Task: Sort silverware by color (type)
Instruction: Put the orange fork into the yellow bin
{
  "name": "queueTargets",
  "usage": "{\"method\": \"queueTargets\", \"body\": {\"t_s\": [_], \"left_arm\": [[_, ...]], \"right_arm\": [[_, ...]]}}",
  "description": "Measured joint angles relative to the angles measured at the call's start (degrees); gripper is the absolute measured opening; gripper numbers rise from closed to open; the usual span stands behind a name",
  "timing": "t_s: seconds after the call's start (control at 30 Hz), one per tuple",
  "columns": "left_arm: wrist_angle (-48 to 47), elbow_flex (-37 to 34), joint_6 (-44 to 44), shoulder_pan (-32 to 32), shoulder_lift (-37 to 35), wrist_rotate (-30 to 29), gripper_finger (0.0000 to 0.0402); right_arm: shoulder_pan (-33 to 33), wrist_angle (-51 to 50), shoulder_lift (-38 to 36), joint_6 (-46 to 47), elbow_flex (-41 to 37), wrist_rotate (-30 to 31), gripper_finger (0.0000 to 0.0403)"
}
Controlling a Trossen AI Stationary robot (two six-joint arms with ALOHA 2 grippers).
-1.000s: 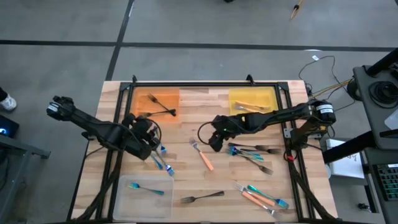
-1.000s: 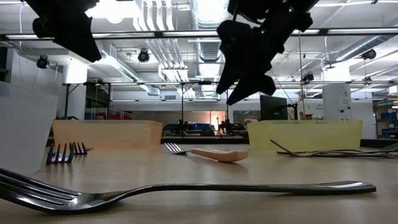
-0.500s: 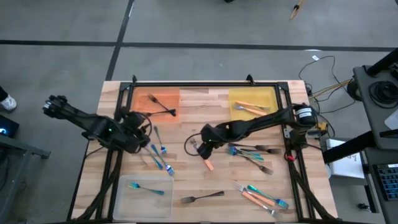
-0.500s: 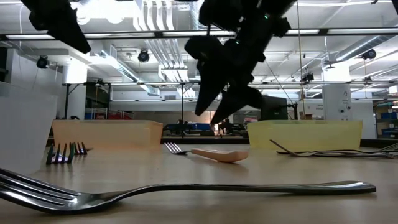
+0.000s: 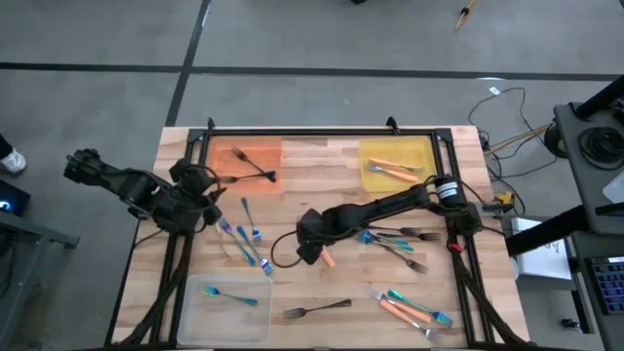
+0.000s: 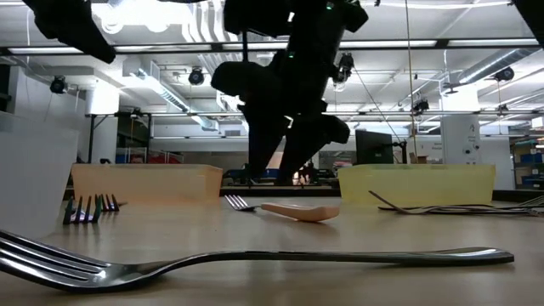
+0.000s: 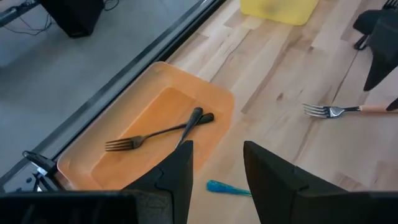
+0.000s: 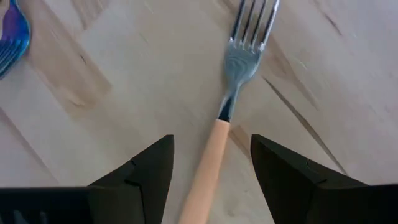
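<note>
Two arms over the table from the high view: the right gripper (image 5: 310,241) sits right over the orange-handled fork (image 5: 320,249) mid-table, the left gripper (image 5: 205,202) hangs by the orange tray (image 5: 222,156). That tray holds two dark grey forks (image 5: 255,174), the yellow tray (image 5: 370,151) a couple of orange-handled pieces (image 5: 392,170), and the clear tray (image 5: 195,312) one blue-teal fork (image 5: 230,294).

Low view: right gripper (image 6: 285,161) hovers just above the same fork (image 6: 280,208), not touching.

Left wrist view: fingers (image 7: 177,171) apart, nothing between them, the tray with crossed grey forks (image 7: 165,130) just beyond.

Right wrist view: fingers (image 8: 146,168) about half open, straddling the fork's handle (image 8: 208,165), no grip.
</note>
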Motion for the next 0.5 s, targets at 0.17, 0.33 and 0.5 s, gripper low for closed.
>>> {"method": "queueTargets", "body": {"t_s": [0.17, 0.33, 0.5], "left_arm": [[0.0, 0.0, 0.5, 0.0, -0.9, 0.0, 0.0123], [0.0, 0.0, 0.5, 0.0, -1.3, 0.0, 0.0123], [0.0, 0.0, 0.5, 0.0, -1.3, 0.0, 0.0123]], "right_arm": [[0.0, -5.6, 3.6, 0.0, 3.9, 0.6, 0.0203], [0.1, -6.0, 7.3, -0.5, 6.8, -0.2, 0.0203], [0.2, -6.6, 9.3, -2.5, 8.0, 0.0, 0.0203]]}}
